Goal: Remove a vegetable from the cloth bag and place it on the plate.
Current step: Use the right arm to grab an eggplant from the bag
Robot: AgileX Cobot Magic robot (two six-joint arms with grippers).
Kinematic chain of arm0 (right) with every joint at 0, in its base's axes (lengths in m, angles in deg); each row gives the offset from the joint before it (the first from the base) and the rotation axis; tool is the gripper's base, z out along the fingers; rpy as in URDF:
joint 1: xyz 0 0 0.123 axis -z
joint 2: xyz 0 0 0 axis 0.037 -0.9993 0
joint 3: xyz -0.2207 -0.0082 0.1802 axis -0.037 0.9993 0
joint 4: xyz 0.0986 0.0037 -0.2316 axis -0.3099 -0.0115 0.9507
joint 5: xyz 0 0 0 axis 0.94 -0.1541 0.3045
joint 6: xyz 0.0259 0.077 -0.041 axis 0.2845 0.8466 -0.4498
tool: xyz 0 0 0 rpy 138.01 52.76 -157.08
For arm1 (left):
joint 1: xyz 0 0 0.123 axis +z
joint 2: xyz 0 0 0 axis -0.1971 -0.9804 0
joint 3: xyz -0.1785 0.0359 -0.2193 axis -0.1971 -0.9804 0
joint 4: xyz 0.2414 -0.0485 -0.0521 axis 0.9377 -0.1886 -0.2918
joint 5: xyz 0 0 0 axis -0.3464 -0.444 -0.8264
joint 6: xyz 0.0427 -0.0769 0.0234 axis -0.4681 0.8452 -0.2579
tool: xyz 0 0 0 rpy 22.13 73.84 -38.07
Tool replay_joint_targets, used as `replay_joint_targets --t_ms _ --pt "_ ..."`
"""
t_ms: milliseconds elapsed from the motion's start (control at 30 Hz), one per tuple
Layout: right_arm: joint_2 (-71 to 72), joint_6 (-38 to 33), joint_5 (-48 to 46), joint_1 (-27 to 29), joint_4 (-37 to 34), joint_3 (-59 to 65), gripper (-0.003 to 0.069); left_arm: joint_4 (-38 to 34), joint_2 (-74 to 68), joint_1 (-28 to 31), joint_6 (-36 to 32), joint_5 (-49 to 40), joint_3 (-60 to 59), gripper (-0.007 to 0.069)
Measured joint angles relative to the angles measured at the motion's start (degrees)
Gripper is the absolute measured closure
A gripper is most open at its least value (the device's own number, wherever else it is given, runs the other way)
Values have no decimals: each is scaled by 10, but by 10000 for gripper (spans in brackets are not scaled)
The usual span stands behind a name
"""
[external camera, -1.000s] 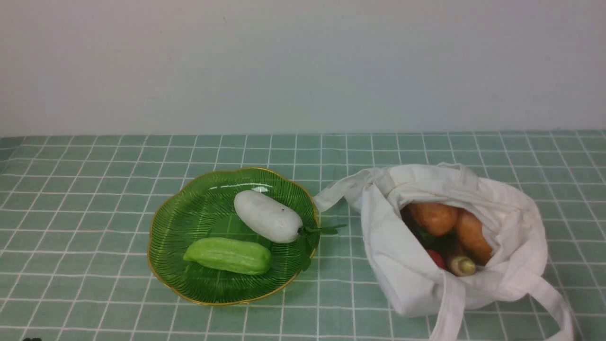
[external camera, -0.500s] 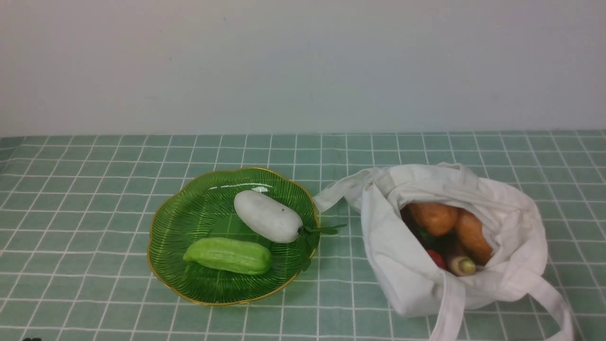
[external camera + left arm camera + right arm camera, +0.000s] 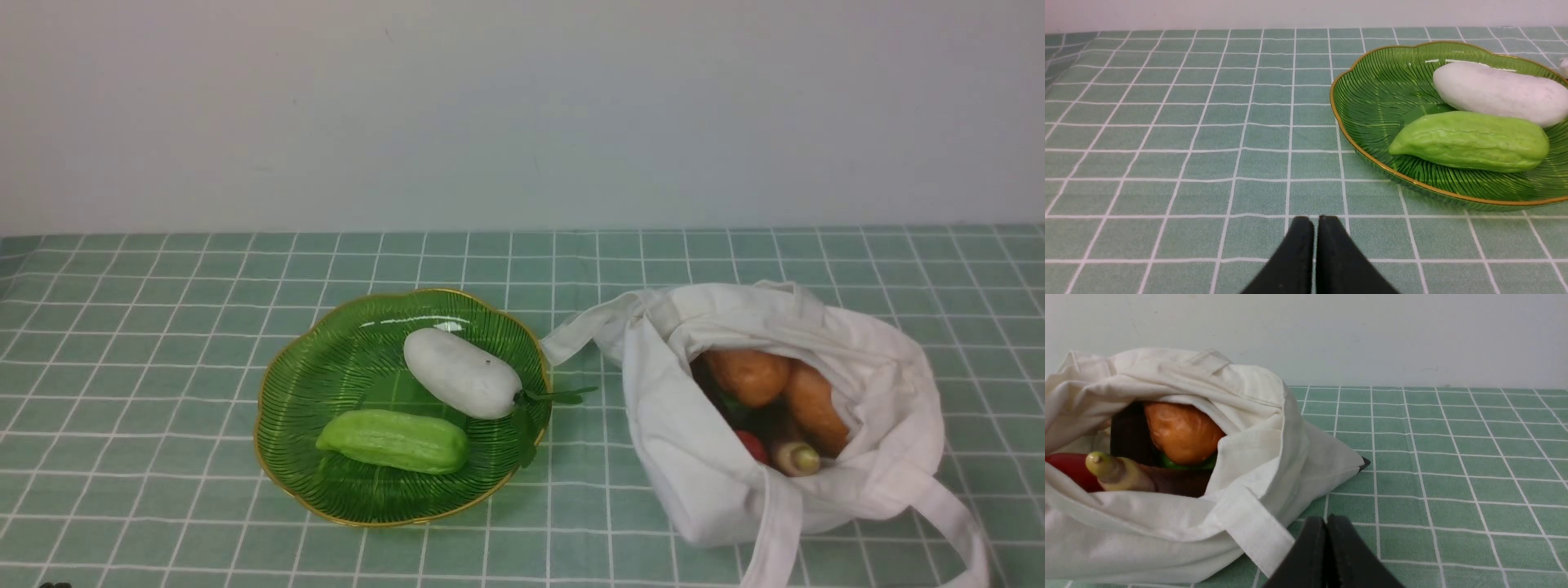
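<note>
Plate [image 3: 326, 359]: shallow translucent green glass, fine ribbed lines, wavy leaf-like outline, thin gold rim; stands on the cloth left of the bag, apart from it.
Radish [image 3: 461, 372]: white, oblong, matt skin; lies slantwise in the plate's far right part, its green leaves [image 3: 555, 398] trailing over the rim toward the bag.
Cucumber [image 3: 393, 441]: light green, ribbed and lumpy, blunt ends; lies in the plate's near part, just beside the radish.
Bag [image 3: 694, 482]: soft white fabric, creased and slumped, mouth gaping toward the camera; one strap runs toward the plate, another trails off the near edge.
Eggplant [image 3: 790, 454]: inside the bag at the near lip of the mouth; only the pale neck and yellowish stem tip show clearly, the dark body lying deeper in shadow.
Orange vegetables [image 3: 747, 376]: two, smooth and rounded, at the back of the bag above the eggplant.
Red item [image 3: 753, 445]: glossy, mostly hidden, just left of the eggplant's neck.
Cloth [image 3: 163, 327]: pale green with a white grid, covering the table.
Left gripper [image 3: 1314, 222]: black tapered fingers pressed together, a thin slit between them; holds nothing; over bare cloth near the plate's near-left rim.
Right gripper [image 3: 1326, 522]: black fingers pressed together, empty; just beside the bag's right side, by a strap end; contact cannot be told.
</note>
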Motion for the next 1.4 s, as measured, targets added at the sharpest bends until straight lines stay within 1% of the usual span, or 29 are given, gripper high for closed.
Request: replay_joint_targets --t_ms 667,733,767,800,833,867,900,1000,1067,1200,1267,1333,1400 --pt "0 1 0 0 -4 0 674 0 0 0 0 0 0 632" --pt "0 13 0 0 -27 0 674 0 0 0 0 0 0 632" --pt "0 31 1 0 -60 0 674 0 0 0 0 0 0 632" --pt "0 60 1 0 -116 0 674 0 0 0 0 0 0 632" --pt "0 66 1 0 -126 0 674 0 0 0 0 0 0 632" --pt "0 110 1 0 -209 1 674 0 0 0 0 0 0 632" --pt "0 132 1 0 -258 1 674 0 0 0 0 0 0 632" --pt "0 164 0 0 -350 1 674 0 0 0 0 0 0 632" --pt "0 171 1 0 -390 1 674 0 0 0 0 0 0 632" --pt "0 163 1 0 -420 0 674 0 0 0 0 0 0 632" --pt "0 125 -17 0 -426 -28 674 0 0 0 0 0 0 632" --pt "-1 75 -28 0 -414 -93 674 0 0 0 0 0 0 632" --pt "-26 32 -47 0 -370 -164 674 0 0 0 0 0 0 632"
